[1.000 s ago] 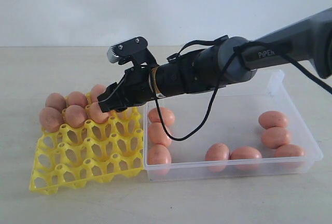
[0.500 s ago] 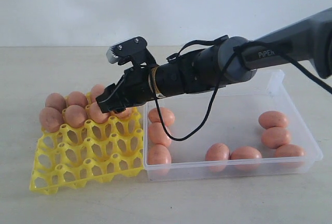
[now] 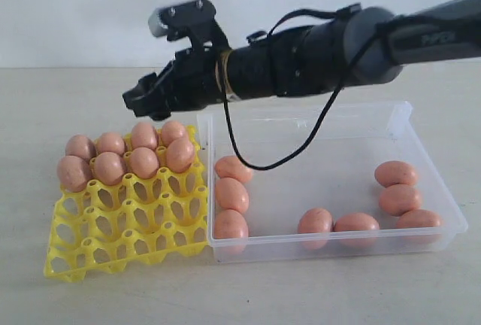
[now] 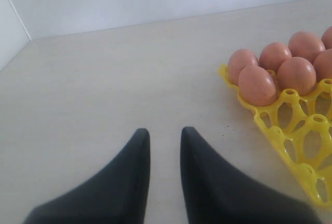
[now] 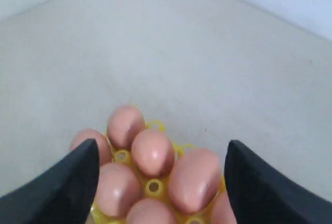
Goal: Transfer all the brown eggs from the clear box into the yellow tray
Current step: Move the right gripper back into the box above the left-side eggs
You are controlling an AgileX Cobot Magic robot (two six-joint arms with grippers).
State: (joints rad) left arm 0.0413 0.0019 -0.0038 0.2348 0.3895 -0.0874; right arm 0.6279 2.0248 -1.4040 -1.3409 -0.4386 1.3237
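Several brown eggs [image 3: 143,162] fill the two far rows of the yellow tray [image 3: 128,220], the rightmost one [image 3: 179,154] lying tilted in its cup. Several more eggs [image 3: 232,195] lie in the clear box [image 3: 338,244], along its left end, near wall and right end. My right gripper [image 3: 140,99] hangs open and empty above the tray's far rows; in the right wrist view [image 5: 162,146] its fingers straddle the eggs [image 5: 194,178] below without touching. My left gripper [image 4: 165,130] is over bare table beside the tray [image 4: 290,125], its jaws slightly apart and empty.
The right arm [image 3: 316,58] stretches over the box's far left corner, its black cable [image 3: 248,161] looping down into the box. The tray's front rows of cups [image 3: 113,242] hold no eggs. A pale wall stands behind the table.
My right gripper opened, left an egg in the tray's second row at the right, and rose up and leftward away from the eggs.
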